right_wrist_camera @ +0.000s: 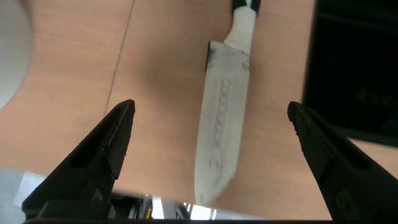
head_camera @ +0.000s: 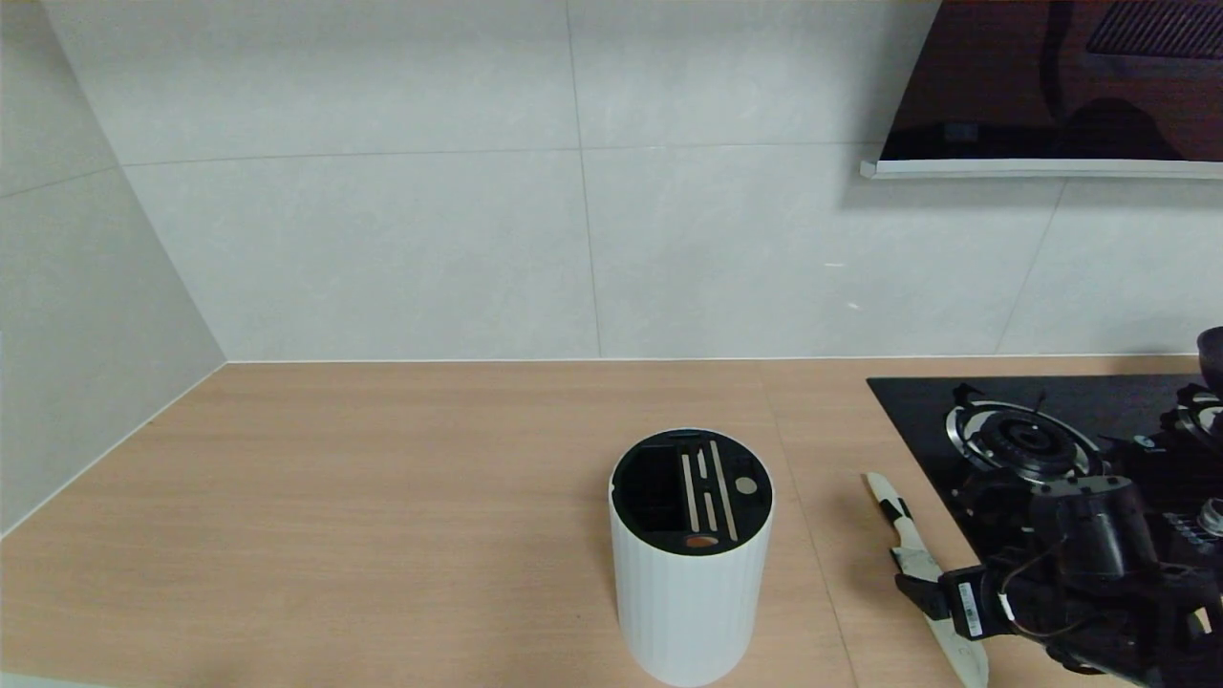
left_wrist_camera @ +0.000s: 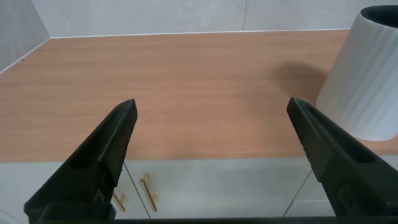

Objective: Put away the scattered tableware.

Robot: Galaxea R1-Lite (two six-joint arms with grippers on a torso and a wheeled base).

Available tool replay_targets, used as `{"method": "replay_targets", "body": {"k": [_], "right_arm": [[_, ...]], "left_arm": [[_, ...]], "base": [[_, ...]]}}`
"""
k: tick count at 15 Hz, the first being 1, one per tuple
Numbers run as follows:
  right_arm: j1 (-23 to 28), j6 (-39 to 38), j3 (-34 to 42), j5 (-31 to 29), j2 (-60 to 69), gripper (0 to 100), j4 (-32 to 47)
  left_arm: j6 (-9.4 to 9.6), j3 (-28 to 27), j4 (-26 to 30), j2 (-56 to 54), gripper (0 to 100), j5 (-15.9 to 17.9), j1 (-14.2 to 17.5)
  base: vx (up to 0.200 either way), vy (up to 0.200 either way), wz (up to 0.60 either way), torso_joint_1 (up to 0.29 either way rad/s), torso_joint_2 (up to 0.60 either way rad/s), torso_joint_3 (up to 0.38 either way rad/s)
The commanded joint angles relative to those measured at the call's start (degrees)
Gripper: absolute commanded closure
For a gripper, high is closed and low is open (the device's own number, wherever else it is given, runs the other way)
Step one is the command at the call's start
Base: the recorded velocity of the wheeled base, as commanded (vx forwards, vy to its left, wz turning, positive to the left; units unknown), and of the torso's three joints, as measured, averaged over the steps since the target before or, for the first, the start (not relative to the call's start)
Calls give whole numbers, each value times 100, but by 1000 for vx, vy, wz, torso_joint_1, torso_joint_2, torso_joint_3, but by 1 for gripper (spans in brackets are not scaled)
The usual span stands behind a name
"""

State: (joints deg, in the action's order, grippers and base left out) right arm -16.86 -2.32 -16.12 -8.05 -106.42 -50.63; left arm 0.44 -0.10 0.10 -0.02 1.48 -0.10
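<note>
Knife [head_camera: 915,562], white in the blade with a black-and-white patched handle, lies flat on the wooden worktop [head_camera: 382,497], between the white ribbed holder [head_camera: 690,573] and the black hob [head_camera: 1051,420], just beside the hob's edge. Its handle points toward the back wall and its tip toward the near edge. In the right wrist view the blade [right_wrist_camera: 224,118] runs straight down the middle of the gap between the two fingers of the right hand [right_wrist_camera: 209,112]. That hand is spread wide and grips nothing. It hangs above the knife, and I cannot tell how far above the blade it is.

The holder stands upright, well apart from the knife, and its dark top [head_camera: 690,487] shows one large opening and several narrow slots.

The left hand [left_wrist_camera: 211,106] is also wide open and empty. It sits low at the near edge of the worktop, with the holder's wall [left_wrist_camera: 364,74] off to one side.

My reading is that the step in hand is the pick-up of the knife, with the grasp not yet made. The next move calls for lowering the right hand and closing on the knife. A flat blade on a bare worktop gives little to grip, so the thicker handle looks the safer hold. After that the knife must be lifted, turned tip-down and lined up with a narrow slot, which leaves little margin for tilt
</note>
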Motion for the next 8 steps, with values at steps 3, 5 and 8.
{"method": "replay_targets", "body": {"k": [3,5,8], "right_arm": [[7,-14,-173,-74,-950,0,-439],[42,-14,-164,-294,-1346,0,-914],[95,-14,-243,-408,-1900,0,-1591]], "left_arm": [[0,1,-1,2,0,2,1],[0,1,-1,2,0,2,1],[9,1,-1,2,0,-7,1]], "base": [[0,0,0,0,0,0],[0,0,0,0,0,0],[0,0,0,0,0,0]]}}
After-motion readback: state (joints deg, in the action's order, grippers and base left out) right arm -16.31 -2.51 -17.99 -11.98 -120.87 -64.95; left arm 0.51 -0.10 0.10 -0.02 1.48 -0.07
